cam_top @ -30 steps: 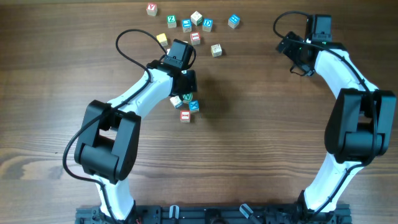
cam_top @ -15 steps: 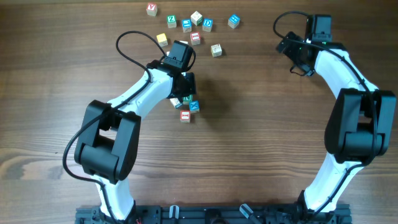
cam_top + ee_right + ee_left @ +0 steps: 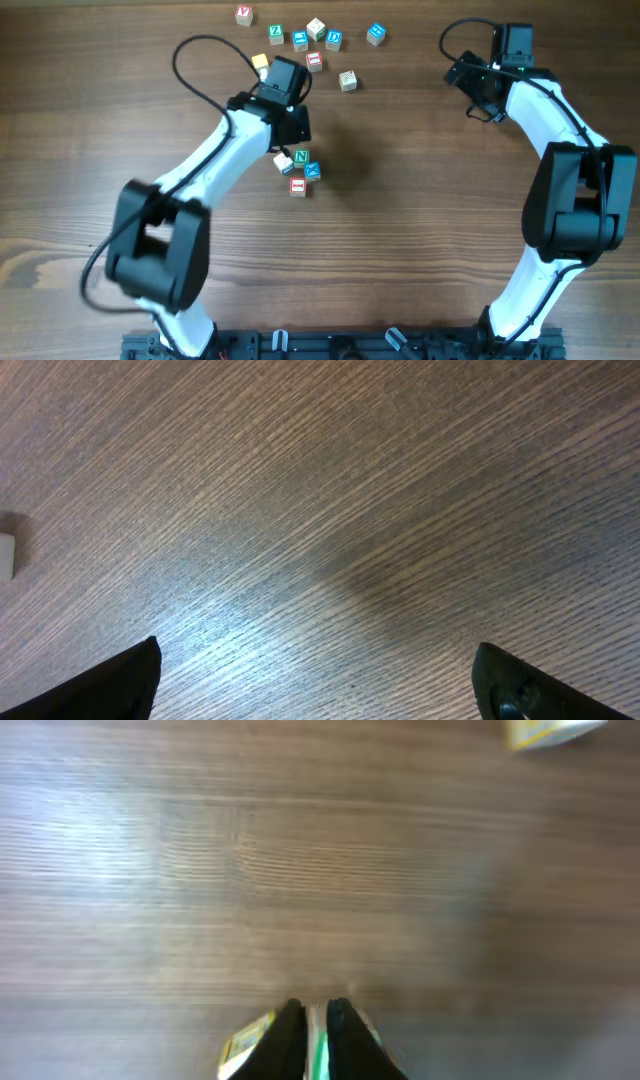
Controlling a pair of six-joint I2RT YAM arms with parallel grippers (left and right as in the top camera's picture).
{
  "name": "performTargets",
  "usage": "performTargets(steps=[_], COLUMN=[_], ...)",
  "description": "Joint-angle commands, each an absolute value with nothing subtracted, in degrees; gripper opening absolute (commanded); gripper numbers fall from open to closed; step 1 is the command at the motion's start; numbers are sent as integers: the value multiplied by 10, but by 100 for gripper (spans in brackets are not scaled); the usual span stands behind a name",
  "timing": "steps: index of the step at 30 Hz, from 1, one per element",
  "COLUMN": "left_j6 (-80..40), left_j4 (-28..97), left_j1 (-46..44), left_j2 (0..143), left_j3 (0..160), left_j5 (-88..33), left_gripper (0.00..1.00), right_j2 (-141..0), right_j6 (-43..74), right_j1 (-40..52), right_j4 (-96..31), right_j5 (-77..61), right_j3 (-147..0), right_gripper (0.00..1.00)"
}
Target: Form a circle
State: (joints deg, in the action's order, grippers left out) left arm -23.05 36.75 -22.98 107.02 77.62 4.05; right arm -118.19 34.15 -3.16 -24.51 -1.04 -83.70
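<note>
Four cubes of the circle (image 3: 303,165) now show clear of your left gripper (image 3: 315,1010): the pale cube (image 3: 283,160), the green N cube (image 3: 301,157), the blue cube (image 3: 313,171) and the red cube (image 3: 297,186), huddled close together just below it. A second ago that gripper sat low over the green N cube. You have since drawn the arm up and back toward the loose scatter (image 3: 314,40) at the far edge. Its fingers stand almost pressed together with only a thin slit between them, and the blurred wrist view shows nothing pinched. Your right gripper (image 3: 315,650) hangs spread wide and empty, well apart. I judge the green N cube is set down. The ring looks gappy at its lower left, so another cube may be wanted.
</note>
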Motion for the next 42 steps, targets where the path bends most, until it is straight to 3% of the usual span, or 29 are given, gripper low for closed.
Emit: performTargets(steps=[1, 7, 17, 22, 27, 35, 41, 42], left_j6=[-229, -229, -229, -229, -229, -229, -230, -230], left_j4=[425, 502, 465, 421, 378, 370, 368, 368], left_j1=[-228, -238, -290, -290, -290, -290, -290, -290], left_j2=[1011, 1021, 1022, 1022, 1022, 1022, 1022, 1022], left_j3=[792, 747, 646, 622, 602, 602, 602, 602], left_j5=[16, -28, -27, -13, -13, -12, -12, -12], left_gripper=[23, 35, 48, 48, 40, 34, 37, 43], right_j2=[-1192, -1192, -1192, -1192, -1192, -1192, -1192, -1192], right_j6=[334, 334, 334, 334, 334, 334, 334, 334], right_j1=[-31, -31, -31, -31, -31, -31, -31, -31], right_j4=[-244, -244, -244, -244, -244, -244, -244, -244], right_j5=[-5, -5, -5, -5, -5, -5, -5, -5], right_j3=[-835, -835, -835, -835, -835, -835, -835, -835], right_gripper=[100, 100, 100, 100, 100, 100, 100, 100])
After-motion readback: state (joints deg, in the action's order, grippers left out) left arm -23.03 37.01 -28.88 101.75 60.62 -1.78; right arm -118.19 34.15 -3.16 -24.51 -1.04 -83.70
